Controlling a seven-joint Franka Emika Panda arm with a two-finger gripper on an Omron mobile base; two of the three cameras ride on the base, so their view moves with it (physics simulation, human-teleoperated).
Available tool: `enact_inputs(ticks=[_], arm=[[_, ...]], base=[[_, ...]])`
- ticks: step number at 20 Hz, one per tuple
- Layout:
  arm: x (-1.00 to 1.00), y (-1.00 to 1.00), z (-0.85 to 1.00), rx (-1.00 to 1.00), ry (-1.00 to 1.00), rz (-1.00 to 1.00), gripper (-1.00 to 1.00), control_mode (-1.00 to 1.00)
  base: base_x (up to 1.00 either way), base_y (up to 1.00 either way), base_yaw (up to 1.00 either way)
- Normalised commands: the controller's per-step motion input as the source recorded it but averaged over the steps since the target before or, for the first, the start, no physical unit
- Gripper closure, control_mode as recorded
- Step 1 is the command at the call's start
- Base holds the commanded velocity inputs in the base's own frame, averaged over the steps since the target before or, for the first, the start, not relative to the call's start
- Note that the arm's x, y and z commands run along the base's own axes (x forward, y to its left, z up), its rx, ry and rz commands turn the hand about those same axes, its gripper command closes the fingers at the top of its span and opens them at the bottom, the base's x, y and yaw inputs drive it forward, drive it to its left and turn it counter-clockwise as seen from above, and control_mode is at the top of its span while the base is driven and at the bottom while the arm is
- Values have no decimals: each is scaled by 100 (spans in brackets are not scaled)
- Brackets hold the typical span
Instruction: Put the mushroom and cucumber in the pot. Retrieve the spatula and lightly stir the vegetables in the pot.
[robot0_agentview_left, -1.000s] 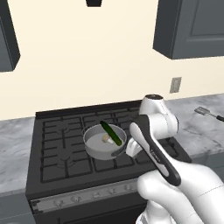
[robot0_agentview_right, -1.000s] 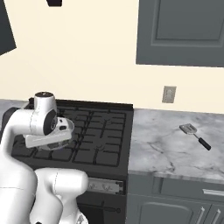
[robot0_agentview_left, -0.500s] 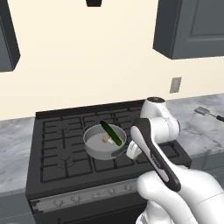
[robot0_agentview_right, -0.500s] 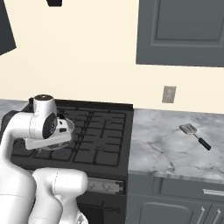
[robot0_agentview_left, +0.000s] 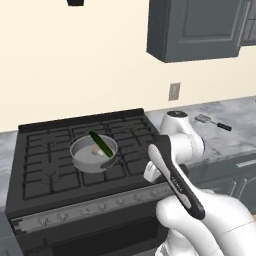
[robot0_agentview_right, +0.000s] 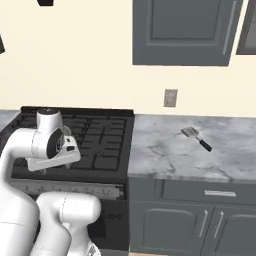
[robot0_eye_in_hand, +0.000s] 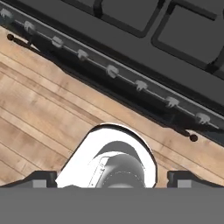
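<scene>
Left base view: the shallow round grey metal pot (robot0_agentview_left: 94, 153) sits on the black gas stove (robot0_agentview_left: 60, 165), and the slim dark green cucumber (robot0_agentview_left: 101, 144) lies slanted across it with the small beige mushroom (robot0_agentview_left: 95, 150) tucked beside it on the pot's floor. So the vegetables look loaded, and the step in hand is probably fetching the small spatula with grey metal blade and thin black handle (robot0_agentview_left: 213, 122). It lies on the grey marbled tabletop (robot0_agentview_left: 227, 137), well to the stove's right, blade nearer the wall. The white arm's hand hangs over the stove's front right corner; the pincer itself is hidden behind the wrist here.

Right base view: the spatula (robot0_agentview_right: 196, 138) rests well apart from the stove (robot0_agentview_right: 100, 142), its long axis slanting from the blade at the back to the handle toward the tabletop's (robot0_agentview_right: 165, 160) front. It lies far to the hand's right, so the reach must swing that way. The pot is screened by the arm.

Hand view: the pincer (robot0_eye_in_hand: 107, 177) stands wide and empty, its tips far apart, looking down past the stove's front edge (robot0_eye_in_hand: 131, 83) at the wooden floor (robot0_eye_in_hand: 39, 131).
</scene>
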Motion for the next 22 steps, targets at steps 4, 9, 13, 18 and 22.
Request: enact_inputs(ticks=[4,9,13,18,22], arm=[[0,0,0,0,0,0,-100,100],[0,0,0,0,0,0,-100,100],[0,0,0,0,0,0,-100,100],[0,0,0,0,0,0,-100,100],[0,0,0,0,0,0,-100,100]], base=[[0,-96,-6],[0,-100,0],[2,-100,0],[22,-99,0],[70,-51,0]])
